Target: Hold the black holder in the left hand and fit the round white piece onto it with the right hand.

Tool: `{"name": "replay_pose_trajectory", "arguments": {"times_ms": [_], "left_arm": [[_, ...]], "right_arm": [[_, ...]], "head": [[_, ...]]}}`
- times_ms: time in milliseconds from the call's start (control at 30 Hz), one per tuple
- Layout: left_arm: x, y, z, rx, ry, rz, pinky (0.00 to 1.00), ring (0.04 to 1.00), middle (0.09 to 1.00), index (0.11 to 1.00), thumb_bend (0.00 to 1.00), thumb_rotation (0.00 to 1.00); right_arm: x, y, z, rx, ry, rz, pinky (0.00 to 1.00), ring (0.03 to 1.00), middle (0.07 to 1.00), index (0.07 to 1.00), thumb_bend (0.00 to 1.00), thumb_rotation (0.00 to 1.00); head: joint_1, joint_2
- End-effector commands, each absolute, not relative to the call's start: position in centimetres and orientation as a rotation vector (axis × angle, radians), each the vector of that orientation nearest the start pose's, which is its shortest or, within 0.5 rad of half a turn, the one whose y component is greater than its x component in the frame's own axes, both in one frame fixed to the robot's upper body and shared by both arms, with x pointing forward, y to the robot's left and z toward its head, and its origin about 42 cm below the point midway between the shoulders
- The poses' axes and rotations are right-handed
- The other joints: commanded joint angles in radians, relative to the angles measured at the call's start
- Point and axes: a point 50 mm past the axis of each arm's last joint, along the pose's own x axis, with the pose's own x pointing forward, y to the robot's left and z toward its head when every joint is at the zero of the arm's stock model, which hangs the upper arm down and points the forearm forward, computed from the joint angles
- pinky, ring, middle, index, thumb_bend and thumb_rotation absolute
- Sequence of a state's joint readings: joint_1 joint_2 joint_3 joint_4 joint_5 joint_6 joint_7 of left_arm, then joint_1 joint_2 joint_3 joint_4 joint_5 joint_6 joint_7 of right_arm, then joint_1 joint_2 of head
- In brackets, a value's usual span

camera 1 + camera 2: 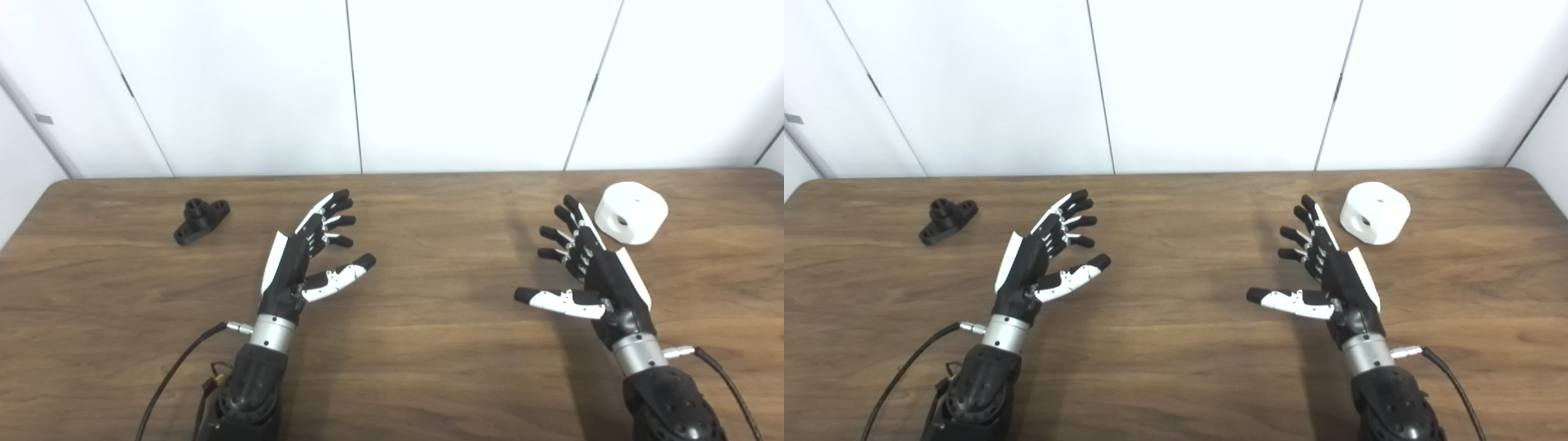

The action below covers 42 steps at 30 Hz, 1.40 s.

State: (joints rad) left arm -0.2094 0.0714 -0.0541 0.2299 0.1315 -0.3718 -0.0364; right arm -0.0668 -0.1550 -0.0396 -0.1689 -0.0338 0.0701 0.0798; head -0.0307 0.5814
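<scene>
Fingers spread and empty on both hands: left hand (300, 260) hovering over the wooden table (429, 343) left of centre, right hand (591, 269) at right, palms facing inward. Black holder (201, 220) lying far left, well apart from the left hand. Round white piece (631, 212) far right, just beyond the right fingertips (571, 199).

We look down from head height over a wooden table (429, 367) toward a white wall (465, 79). Our left eye view sits slightly left of our right eye view; both share nearly the whole tabletop, arms entering from below.
</scene>
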Motion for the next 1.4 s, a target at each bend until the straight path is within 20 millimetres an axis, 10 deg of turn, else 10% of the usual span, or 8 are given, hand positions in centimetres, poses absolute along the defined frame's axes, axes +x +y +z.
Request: {"name": "replay_pose_trajectory", "arguments": {"times_ms": [0, 433, 933, 1367], "left_arm": [[33.3, 20.4, 9.6, 0.201, -0.284, -0.156, 0.63, 0.788, 0.862, 0.881, 0.67, 0.16], [33.4, 20.4, 9.5, 0.203, -0.279, -0.157, 0.63, 0.789, 0.857, 0.872, 0.68, 0.16], [33.8, 16.9, 8.2, 0.205, -0.269, -0.173, 0.62, 0.79, 0.862, 0.872, 0.71, 0.2], [34.1, 15.7, 7.8, 0.206, -0.277, -0.171, 0.64, 0.799, 0.855, 0.857, 0.69, 0.17]], "right_arm": [[30.6, -25.6, 18.0, -0.2, -0.251, 0.057, 0.77, 0.877, 0.968, 0.99, 0.81, 0.09], [30.6, -25.6, 18.0, -0.194, -0.252, 0.056, 0.75, 0.867, 0.967, 0.987, 0.8, 0.1], [30.7, -28.8, 17.2, -0.179, -0.224, 0.042, 0.77, 0.846, 0.953, 0.978, 0.8, 0.09], [30.3, -29.0, 18.1, -0.205, -0.233, 0.024, 0.77, 0.86, 0.976, 1.0, 0.75, 0.01]], "head": [[0.0, 0.0], [0.007, -0.002], [0.391, -0.091], [0.42, -0.097]]}}
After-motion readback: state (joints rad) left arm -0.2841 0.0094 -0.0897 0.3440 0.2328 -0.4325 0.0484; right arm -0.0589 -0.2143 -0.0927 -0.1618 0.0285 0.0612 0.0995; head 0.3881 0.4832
